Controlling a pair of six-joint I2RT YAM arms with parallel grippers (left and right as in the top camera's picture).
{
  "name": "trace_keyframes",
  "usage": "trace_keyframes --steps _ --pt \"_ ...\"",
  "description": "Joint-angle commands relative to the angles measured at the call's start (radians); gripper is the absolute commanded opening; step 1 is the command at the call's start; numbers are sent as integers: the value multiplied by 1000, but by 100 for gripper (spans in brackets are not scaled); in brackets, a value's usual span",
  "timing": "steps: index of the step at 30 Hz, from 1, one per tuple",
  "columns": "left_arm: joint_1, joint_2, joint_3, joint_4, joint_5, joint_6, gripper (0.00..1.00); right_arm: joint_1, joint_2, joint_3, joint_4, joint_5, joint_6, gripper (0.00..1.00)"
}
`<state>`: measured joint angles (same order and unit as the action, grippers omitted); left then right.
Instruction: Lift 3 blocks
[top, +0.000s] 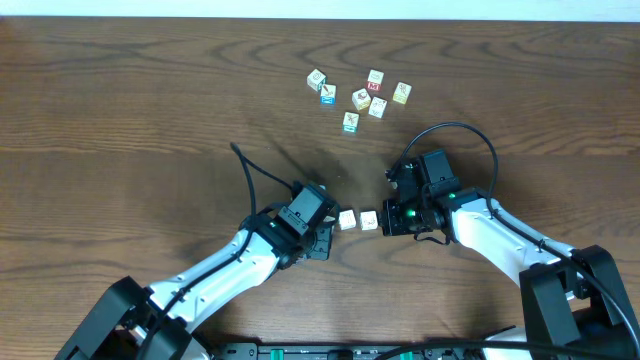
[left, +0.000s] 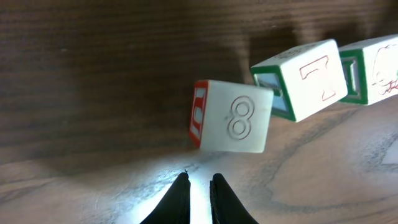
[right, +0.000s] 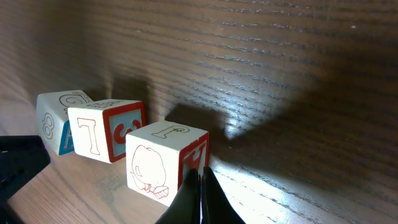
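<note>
Three pale cream blocks lie in a short row between my two grippers. The overhead view shows two of them (top: 347, 219) (top: 368, 219); the third is hidden there by the left gripper. In the left wrist view the nearest block (left: 233, 118) carries an "8" and sits tilted, just ahead of my left gripper (left: 200, 178). That gripper's fingers are almost together with nothing between them. Behind it come the "7" block (left: 305, 78) and the last block (left: 373, 68). My right gripper (right: 200, 173) is shut, its tips touching the red-edged side of the end block (right: 155, 165).
Several similar small cubes with coloured faces (top: 360, 95) are scattered at the back of the dark wooden table (top: 120, 120). Both arms reach in from the front edge, the left gripper (top: 330, 228) and the right gripper (top: 388, 218) facing each other.
</note>
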<state>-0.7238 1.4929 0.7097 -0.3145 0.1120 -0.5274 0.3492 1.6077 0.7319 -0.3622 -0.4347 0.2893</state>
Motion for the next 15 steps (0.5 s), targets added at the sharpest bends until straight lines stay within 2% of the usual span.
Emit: trace_keyframes --steps 1,15 --pt "-2 19 -7 22 11 -10 13 11 3 6 0 -12 10 1" --pt "-2 56 -7 101 11 -10 13 11 3 6 0 -12 10 1"
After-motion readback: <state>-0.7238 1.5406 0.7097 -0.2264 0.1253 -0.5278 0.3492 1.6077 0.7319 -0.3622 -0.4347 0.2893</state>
